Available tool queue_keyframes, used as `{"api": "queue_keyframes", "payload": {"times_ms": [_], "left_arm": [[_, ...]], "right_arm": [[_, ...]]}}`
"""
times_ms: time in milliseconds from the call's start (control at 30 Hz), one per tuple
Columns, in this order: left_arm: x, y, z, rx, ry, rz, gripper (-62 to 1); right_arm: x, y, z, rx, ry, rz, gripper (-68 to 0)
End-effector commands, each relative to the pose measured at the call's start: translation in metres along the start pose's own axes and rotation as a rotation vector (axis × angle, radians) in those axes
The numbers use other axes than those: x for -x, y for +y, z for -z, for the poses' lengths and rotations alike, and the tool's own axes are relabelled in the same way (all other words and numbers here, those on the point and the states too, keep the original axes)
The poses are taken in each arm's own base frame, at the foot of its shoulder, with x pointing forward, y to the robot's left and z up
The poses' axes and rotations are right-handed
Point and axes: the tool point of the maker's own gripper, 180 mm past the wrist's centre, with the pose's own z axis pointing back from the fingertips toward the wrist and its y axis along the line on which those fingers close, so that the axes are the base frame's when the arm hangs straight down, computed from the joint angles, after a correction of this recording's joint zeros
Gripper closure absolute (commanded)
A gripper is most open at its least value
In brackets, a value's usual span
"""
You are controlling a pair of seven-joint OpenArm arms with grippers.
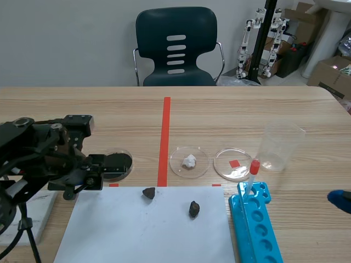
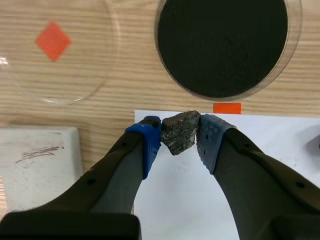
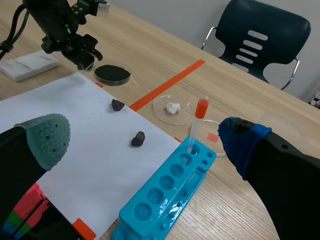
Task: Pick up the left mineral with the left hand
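Grey mineral (image 2: 180, 132) grasped in the left jaws at the white paper's (image 2: 280, 127) corner edge, near a black-filled dish (image 2: 295, 45); right jaws released beside the blue rack (image 3: 186, 186)

The mineral (image 2: 180, 132) pinched in the left jaws is rough, dull, grainy stone; their pads (image 2: 151, 142) look like matt dotted rubber. The counter (image 1: 247, 109) shows smooth matt wood grain. The sheet (image 1: 142, 235) is matt white paper, the rack (image 1: 247, 219) glossy blue plastic, the dish (image 2: 80, 75) clear and shiny.
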Motion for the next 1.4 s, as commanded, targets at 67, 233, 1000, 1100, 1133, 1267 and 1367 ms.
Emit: {"api": "queue_keyframes", "payload": {"times_ms": [67,233,1000,1100,1133,1267,1367], "left_arm": [[-0.013,0.007,-0.013,0.008,-0.142,0.015,-11.3],[-0.03,0.012,-0.038,0.039,-0.336,0.028,-11.4],[0.006,-0.034,-0.193,0.435,-0.886,0.385,-11.7],[0.019,-0.037,-0.201,0.449,-0.901,0.422,-11.7],[0.022,-0.038,-0.204,0.454,-0.905,0.431,-11.7],[0.029,-0.04,-0.205,0.46,-0.895,0.449,-11.7],[0.029,-0.04,-0.205,0.46,-0.897,0.449,-11.7]], "right_arm": [[-0.006,-0.002,0.002,0.005,-0.024,0.001,-62.1],[-0.006,-0.002,0.002,0.005,-0.024,0.001,-62.1],[-0.006,-0.002,0.002,0.005,-0.024,0.001,-62.1],[-0.006,-0.002,0.002,0.005,-0.024,0.001,-62.1],[-0.006,-0.002,0.002,0.005,-0.024,0.001,-62.1],[-0.006,-0.002,0.002,0.005,-0.024,0.001,-62.1],[-0.006,-0.002,0.002,0.005,-0.024,0.001,-62.1]]}}
